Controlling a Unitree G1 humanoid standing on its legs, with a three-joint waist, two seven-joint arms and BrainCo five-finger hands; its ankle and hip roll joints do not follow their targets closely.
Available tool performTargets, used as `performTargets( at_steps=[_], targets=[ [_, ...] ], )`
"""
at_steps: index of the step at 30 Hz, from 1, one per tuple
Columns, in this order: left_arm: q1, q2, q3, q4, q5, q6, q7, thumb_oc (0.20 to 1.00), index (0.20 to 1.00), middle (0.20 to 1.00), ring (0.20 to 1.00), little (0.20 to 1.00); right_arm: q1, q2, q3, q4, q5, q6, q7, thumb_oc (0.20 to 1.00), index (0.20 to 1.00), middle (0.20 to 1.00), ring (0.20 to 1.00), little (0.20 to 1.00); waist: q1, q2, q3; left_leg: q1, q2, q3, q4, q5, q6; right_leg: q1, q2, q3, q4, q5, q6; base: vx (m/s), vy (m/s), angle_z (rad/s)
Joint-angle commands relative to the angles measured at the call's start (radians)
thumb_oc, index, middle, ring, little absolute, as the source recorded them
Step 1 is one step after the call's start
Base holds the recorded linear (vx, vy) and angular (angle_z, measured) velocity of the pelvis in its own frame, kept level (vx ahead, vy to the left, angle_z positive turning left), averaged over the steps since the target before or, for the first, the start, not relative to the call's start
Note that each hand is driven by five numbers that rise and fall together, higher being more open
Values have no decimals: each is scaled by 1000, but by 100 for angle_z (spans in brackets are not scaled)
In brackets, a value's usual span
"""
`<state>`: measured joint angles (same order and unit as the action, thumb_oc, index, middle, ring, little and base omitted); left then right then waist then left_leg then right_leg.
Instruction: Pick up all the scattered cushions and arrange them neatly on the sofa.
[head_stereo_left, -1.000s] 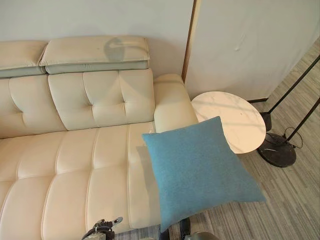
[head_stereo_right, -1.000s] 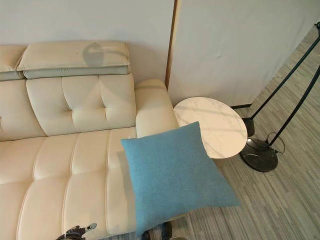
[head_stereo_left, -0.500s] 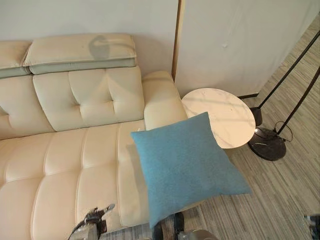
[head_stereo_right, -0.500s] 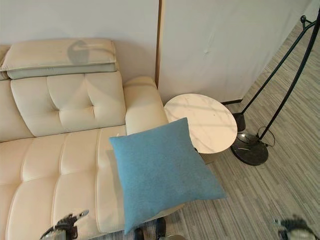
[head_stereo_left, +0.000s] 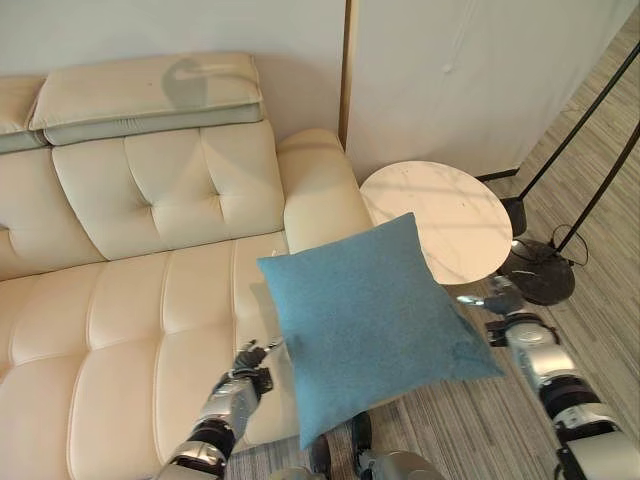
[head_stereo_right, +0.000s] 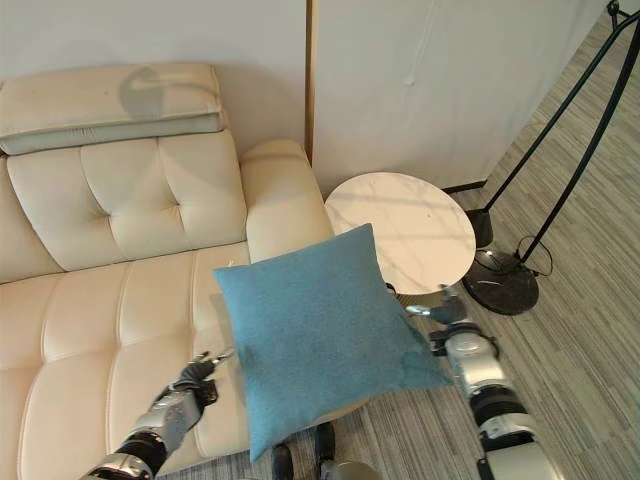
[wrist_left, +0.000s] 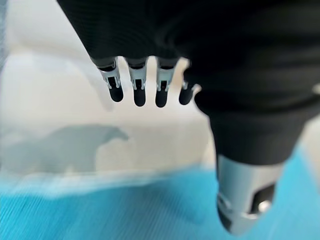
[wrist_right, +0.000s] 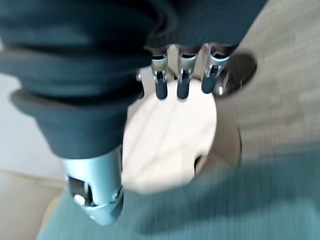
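A square blue cushion (head_stereo_left: 370, 320) leans tilted over the front right corner of the cream sofa (head_stereo_left: 130, 300), its lower edge hanging past the seat towards the floor. My left hand (head_stereo_left: 248, 362) is open beside the cushion's left edge, over the seat front. At the cushion's right corner my right hand (head_stereo_left: 497, 298) is open too. The left wrist view has straight fingers (wrist_left: 137, 85) above the blue cushion (wrist_left: 100, 210). Straight fingers (wrist_right: 182, 80) in the right wrist view show against the white side table. I cannot tell whether either hand touches it.
A round white marble side table (head_stereo_left: 440, 215) stands right of the armrest (head_stereo_left: 320, 190), just behind the cushion. A black floor lamp's base (head_stereo_left: 545, 280) and slanted poles stand further right on the striped grey floor. A wall runs behind the sofa.
Both arms have come up into the eye views and their hands now flank the cushion. The camera has shifted slightly; the cushion itself has hardly moved.
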<state>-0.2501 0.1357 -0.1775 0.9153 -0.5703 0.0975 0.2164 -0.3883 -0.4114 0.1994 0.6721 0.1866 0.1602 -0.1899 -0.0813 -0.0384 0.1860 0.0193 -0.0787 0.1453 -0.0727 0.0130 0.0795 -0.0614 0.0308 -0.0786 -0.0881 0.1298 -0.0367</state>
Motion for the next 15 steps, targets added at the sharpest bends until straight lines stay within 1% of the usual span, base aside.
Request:
performTargets(
  at_steps=[1, 2, 3, 4, 5, 6, 7, 8, 9, 10, 11, 12, 13, 15],
  targets=[
    [-47, 5, -42, 34, 5, -1, 2, 1000, 1000, 1000, 1000, 1000, -31, 21, 34, -52, 20, -27, -27, 1000, 1000, 1000, 1000, 1000, -7, -46, -45, -11, 147, -8, -15, -13, -128, 53, -74, 39, 1, -162, 117, 0, 0, 0],
    [-59, -14, -79, 41, 17, 6, -6, 1000, 1000, 1000, 1000, 1000, -17, 80, 68, -94, 78, -42, -25, 1000, 1000, 1000, 1000, 1000, -5, -51, -37, -16, 148, -8, -15, -11, -127, 49, -75, 40, 1, -161, 116, 0, 0, 0],
    [-59, -13, -79, 41, 17, 6, -6, 1000, 1000, 1000, 1000, 1000, -17, 80, 68, -95, 78, -42, -26, 1000, 1000, 1000, 1000, 1000, -5, -51, -37, -16, 148, -8, -15, -11, -127, 49, -75, 40, 1, -161, 116, 0, 0, 0],
    [-63, -20, -99, 39, 25, 7, -4, 1000, 1000, 1000, 1000, 1000, -5, 108, 88, -131, 129, -53, -20, 1000, 1000, 1000, 1000, 1000, -5, -53, -33, -20, 148, -9, -15, -10, -127, 45, -75, 39, 1, -160, 116, -36, 4, -1],
    [-73, -34, -125, 49, 37, 9, -7, 1000, 1000, 1000, 1000, 1000, 8, 144, 123, -158, 177, -72, -12, 1000, 1000, 1000, 1000, 1000, -6, -55, -24, -28, 147, -10, -15, -6, -127, 36, -75, 39, 1, -157, 116, -58, 1, -3],
    [-82, -44, -144, 57, 40, 9, -5, 1000, 1000, 1000, 1000, 1000, 6, 166, 156, -170, 188, -73, 3, 1000, 1000, 1000, 1000, 1000, -5, -58, -18, -36, 147, -11, -15, -4, -127, 29, -75, 39, 1, -155, 116, -72, -5, -2],
    [-101, -61, -189, 59, 57, 15, -9, 1000, 1000, 1000, 1000, 1000, -3, 200, 222, -181, 219, -75, 12, 1000, 1000, 1000, 1000, 1000, -1, -64, -8, -44, 148, -12, -15, 0, -129, 21, -75, 38, 1, -152, 115, -47, -8, -2],
    [-101, -61, -189, 59, 57, 15, -9, 1000, 1000, 1000, 1000, 1000, -3, 200, 222, -180, 219, -75, 12, 1000, 1000, 1000, 1000, 1000, -1, -64, -10, -46, 148, -12, -15, 1, -129, 19, -75, 38, 1, -152, 115, -34, -11, -3],
    [-108, -70, -228, 55, 77, 13, -8, 1000, 1000, 1000, 1000, 1000, -13, 218, 272, -199, 224, -73, 21, 1000, 1000, 1000, 1000, 1000, 1, -68, -6, -51, 149, -12, -15, 3, -130, 15, -76, 36, 1, -151, 113, 0, 0, 0],
    [-114, -76, -248, 47, 95, 15, -8, 1000, 1000, 1000, 1000, 1000, -16, 231, 296, -205, 237, -74, 18, 1000, 1000, 1000, 1000, 1000, 4, -70, -2, -54, 148, -12, -15, 4, -131, 11, -75, 36, 1, -148, 114, 0, 0, 0],
    [-126, -84, -294, 28, 122, 10, 4, 1000, 1000, 1000, 1000, 1000, -26, 254, 347, -207, 234, -73, 18, 1000, 1000, 1000, 1000, 1000, 8, -73, 5, -61, 147, -12, -15, 7, -132, 5, -77, 34, 1, -146, 114, 0, 0, 0],
    [-126, -84, -294, 28, 122, 10, 4, 1000, 1000, 1000, 1000, 1000, -27, 254, 347, -207, 234, -73, 18, 1000, 1000, 1000, 1000, 1000, 8, -73, 5, -61, 147, -12, -15, 7, -132, 5, -77, 34, 1, -146, 114, 0, 0, 0],
    [-135, -90, -334, 14, 143, 7, 6, 1000, 1000, 1000, 1000, 1000, -43, 273, 387, -199, 218, -70, 19, 1000, 1000, 1000, 1000, 1000, 12, -75, 8, -65, 147, -14, -15, 8, -132, 3, -78, 33, 1, -145, 113, 0, 0, 0],
    [-137, -93, -370, -12, 173, 0, 22, 1000, 1000, 1000, 1000, 1000, -47, 293, 413, -182, 225, -74, 6, 1000, 1000, 1000, 1000, 1000, 16, -78, 12, -65, 146, -15, -15, 9, -132, 3, -79, 31, 1, -144, 113, 0, 0, 0]
  ],
)
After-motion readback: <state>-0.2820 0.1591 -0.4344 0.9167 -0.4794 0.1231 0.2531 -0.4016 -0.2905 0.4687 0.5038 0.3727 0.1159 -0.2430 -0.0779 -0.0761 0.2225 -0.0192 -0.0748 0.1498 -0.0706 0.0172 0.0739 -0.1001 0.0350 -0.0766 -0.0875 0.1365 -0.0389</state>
